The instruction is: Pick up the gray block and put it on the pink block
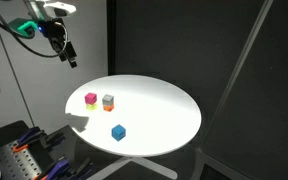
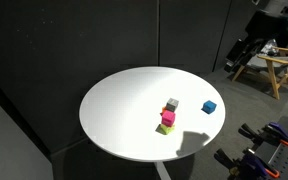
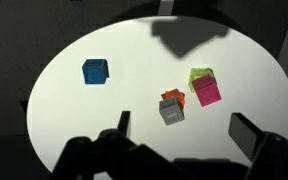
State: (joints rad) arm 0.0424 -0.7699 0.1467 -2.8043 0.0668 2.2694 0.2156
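The gray block [image 3: 171, 111] sits on top of an orange cube [image 3: 172, 96] near the middle of the round white table [image 3: 104, 120]. The pink block [image 3: 206, 92] stands close beside it, on top of a yellow-green cube [image 3: 198, 75]. Both exterior views show the gray block [image 1: 108, 99] [image 2: 172, 104] and the pink block [image 1: 91, 98] [image 2: 168, 118]. My gripper [image 3: 187, 130] is open and empty, high above the table and off its edge in both exterior views [image 1: 70, 60] [image 2: 240, 52].
A blue cube [image 3: 95, 71] [image 1: 118, 131] [image 2: 209, 106] lies alone on the table, apart from the two stacks. Dark curtains stand behind the table. A wooden chair [image 2: 269, 70] and racks with tools [image 1: 24, 155] stand beyond the table's edge.
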